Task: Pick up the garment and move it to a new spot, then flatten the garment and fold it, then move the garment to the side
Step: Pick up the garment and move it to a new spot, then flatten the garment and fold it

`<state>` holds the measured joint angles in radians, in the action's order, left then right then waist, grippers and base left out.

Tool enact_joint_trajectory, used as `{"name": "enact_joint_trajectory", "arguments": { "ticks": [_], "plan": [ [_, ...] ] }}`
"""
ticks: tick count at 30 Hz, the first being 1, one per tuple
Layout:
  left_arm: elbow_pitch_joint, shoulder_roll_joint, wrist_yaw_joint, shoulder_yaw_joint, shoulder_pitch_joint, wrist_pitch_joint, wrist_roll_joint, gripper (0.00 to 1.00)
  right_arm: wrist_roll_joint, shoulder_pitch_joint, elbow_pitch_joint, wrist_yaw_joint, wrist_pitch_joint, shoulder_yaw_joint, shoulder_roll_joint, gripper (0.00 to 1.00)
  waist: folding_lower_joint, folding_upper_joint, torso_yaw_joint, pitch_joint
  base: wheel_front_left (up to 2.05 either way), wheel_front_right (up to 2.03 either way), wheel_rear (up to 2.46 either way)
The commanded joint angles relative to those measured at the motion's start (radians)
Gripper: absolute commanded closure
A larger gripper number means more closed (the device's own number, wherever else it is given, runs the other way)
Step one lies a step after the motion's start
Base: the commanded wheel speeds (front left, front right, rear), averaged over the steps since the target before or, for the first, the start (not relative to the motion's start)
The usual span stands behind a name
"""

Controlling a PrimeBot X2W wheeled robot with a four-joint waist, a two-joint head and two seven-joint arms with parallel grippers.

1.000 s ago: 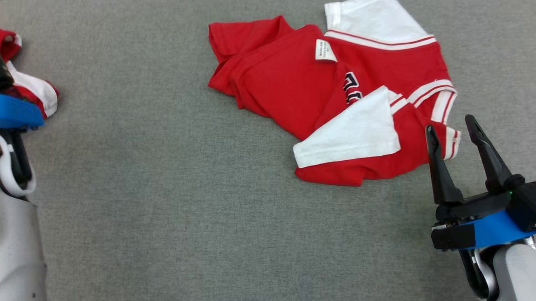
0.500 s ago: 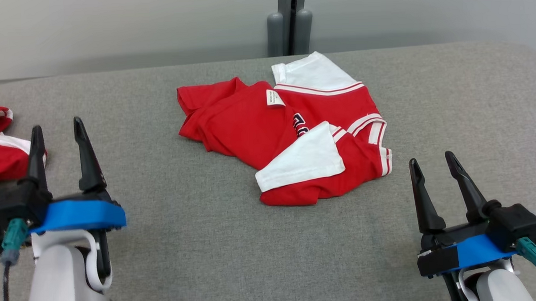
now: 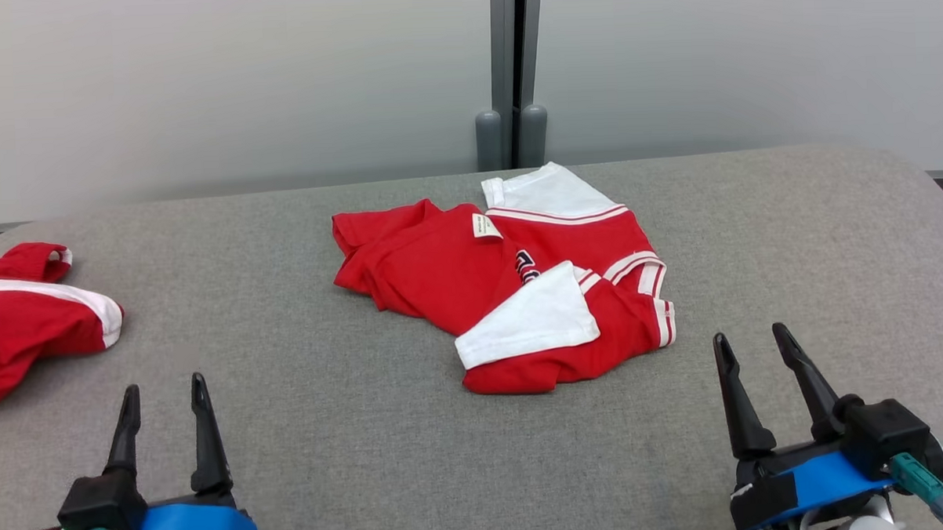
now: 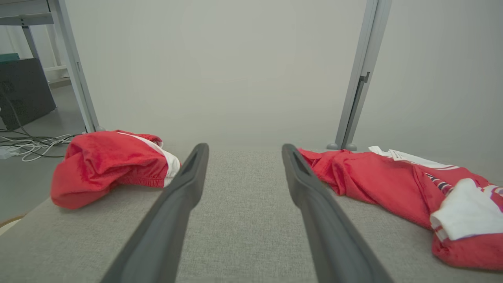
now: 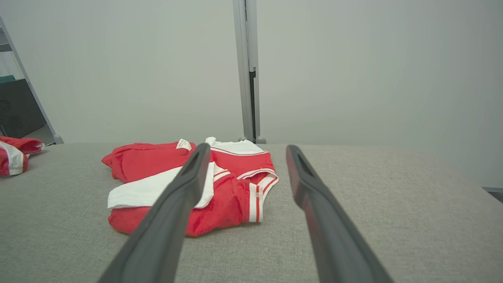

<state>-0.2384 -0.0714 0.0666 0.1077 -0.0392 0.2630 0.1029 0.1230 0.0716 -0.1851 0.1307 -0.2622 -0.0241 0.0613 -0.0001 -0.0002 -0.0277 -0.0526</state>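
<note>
Grey fabric-covered table point(image 3: 353, 457) before a pale wall and grey upright post point(image 3: 515, 59). Left wrist view adds white floor cables point(image 4: 35, 143) at 9 o'clock. Second red-and-white cloth bundle point(image 3: 26, 320) lies at the table's 9 o'clock edge. Crumpled red-and-white jersey garment point(image 3: 440, 274), centre, lies at 10 o'clock from the right gripper point(image 3: 750, 334) and 2 o'clock from the left gripper point(image 3: 164, 384). Both grippers are spread wide, empty and clear of it.

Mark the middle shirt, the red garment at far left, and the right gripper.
middle shirt point(image 3: 432, 266), head view, red body panel
far-left garment point(image 3: 27, 327), head view, red fabric
right gripper point(image 3: 749, 334), head view, between fingertips
</note>
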Motion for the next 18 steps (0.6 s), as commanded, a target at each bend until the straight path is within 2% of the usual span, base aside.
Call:
{"name": "enact_joint_trajectory", "arguments": {
  "ticks": [1, 9, 18],
  "plan": [
    [0.004, 0.001, -0.004, -0.008, 0.028, 0.003, 0.0, 0.0, 0.006, -0.026, -0.012, 0.0, -0.004, -0.001, -0.005, 0.0, 0.0001, 0.0002, 0.0, 0.018, 0.0, 0.0, 0.0],
    [-0.009, 0.008, -0.013, -0.043, 0.087, 0.003, -0.01, 0.0, 0.003, -0.055, -0.046, 0.0, -0.004, -0.003, -0.008, 0.0, 0.0001, 0.0002, 0.014, 0.048, 0.0, 0.0, 0.0],
    [-0.032, 0.007, -0.014, -0.051, 0.079, 0.003, -0.001, 0.0, 0.001, -0.052, -0.067, 0.0, -0.004, 0.002, -0.01, 0.0, 0.0001, 0.0002, 0.018, 0.049, 0.0, 0.0, 0.0]
  ]
}}
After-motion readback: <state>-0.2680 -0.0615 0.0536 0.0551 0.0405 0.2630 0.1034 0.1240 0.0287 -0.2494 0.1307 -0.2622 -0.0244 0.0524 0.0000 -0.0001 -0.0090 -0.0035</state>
